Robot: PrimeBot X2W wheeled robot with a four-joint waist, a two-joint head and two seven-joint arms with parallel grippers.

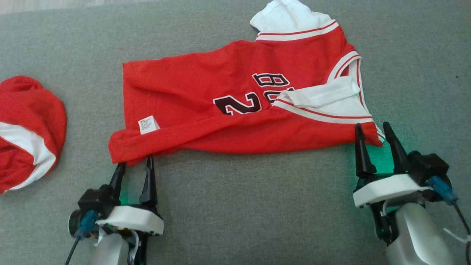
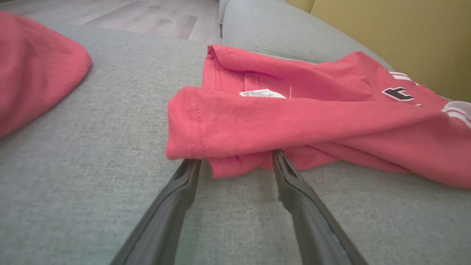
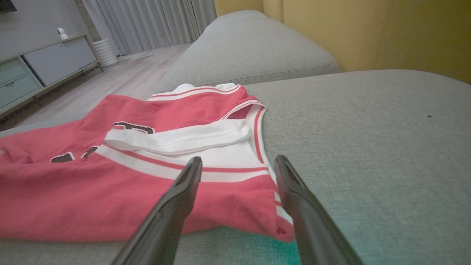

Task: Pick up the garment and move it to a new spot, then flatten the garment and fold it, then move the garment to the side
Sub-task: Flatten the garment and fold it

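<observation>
The left gripper (image 1: 135,162) has its two dark fingers spread wide and holds nothing. Its tips touch the turned-over hem corner of the red basketball jersey with white trim and dark numerals (image 1: 206,88). The right gripper (image 1: 372,127) is just as wide apart and empty, with its fingers on either side of the jersey's near corner by the white-banded armhole.

The jersey lies across the middle of the grey woven sofa seat (image 1: 235,206), hem toward the robot's left. Its near long edge is folded over itself, and a white sleeve (image 1: 323,94) is flipped onto the chest.

It looks light, limp and thin, so it will likely sag between two holds and the layers may slide apart. The best holds appear to be these two near corners (the hem one is doubled, beside the white care label (image 1: 148,125)), pinching deep enough to catch every layer.

A second bunched red-and-white garment (image 1: 29,125) lies well apart on the left.
</observation>
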